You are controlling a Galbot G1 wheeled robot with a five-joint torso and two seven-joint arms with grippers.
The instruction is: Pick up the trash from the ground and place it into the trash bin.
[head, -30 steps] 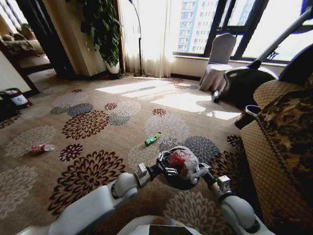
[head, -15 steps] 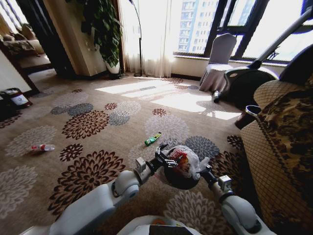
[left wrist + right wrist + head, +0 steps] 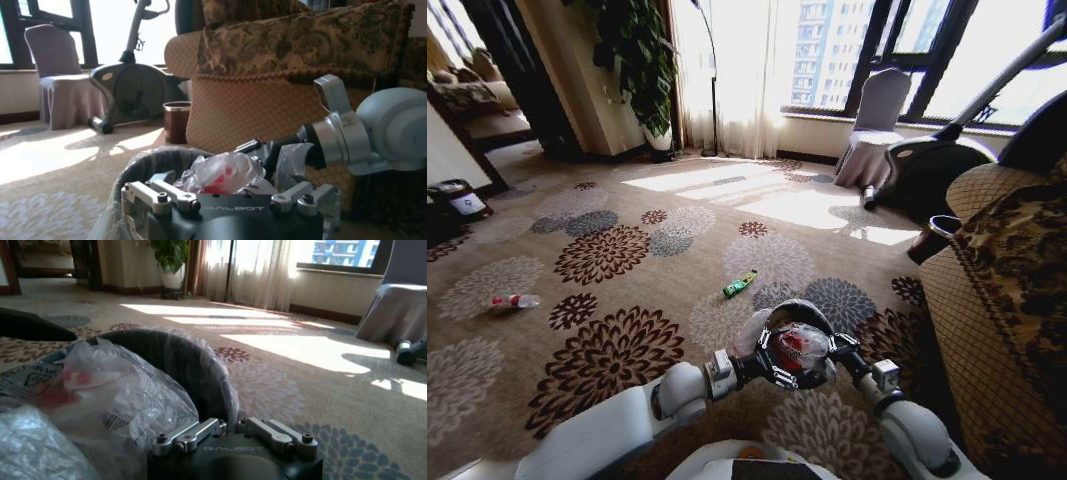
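The trash bin [image 3: 799,308], a black bucket with a thin plastic liner, hangs just above the carpet in front of me. My right gripper [image 3: 837,347] is shut on its rim [image 3: 200,365]. A crumpled red-white packet [image 3: 803,343] lies on top of the trash in the bin [image 3: 148,161]. My left gripper [image 3: 777,358] sits over the bin's opening, open, with the packet [image 3: 219,173] just beyond its spread fingers [image 3: 155,194]. On the carpet farther out lie a green wrapper [image 3: 739,284] and a clear plastic bottle [image 3: 513,301].
A patterned sofa [image 3: 1007,300] fills the right side. A dark-brown cylindrical bin [image 3: 932,238] stands beside it, with an exercise bike [image 3: 937,165] and a covered chair [image 3: 872,125] behind. A potted plant [image 3: 637,60] is at the back left. Open carpet lies ahead and left.
My left gripper had drawn up and away from the bin's left rim, then came back down over the opening. The packet stayed in the bin. The right gripper and bin barely moved.
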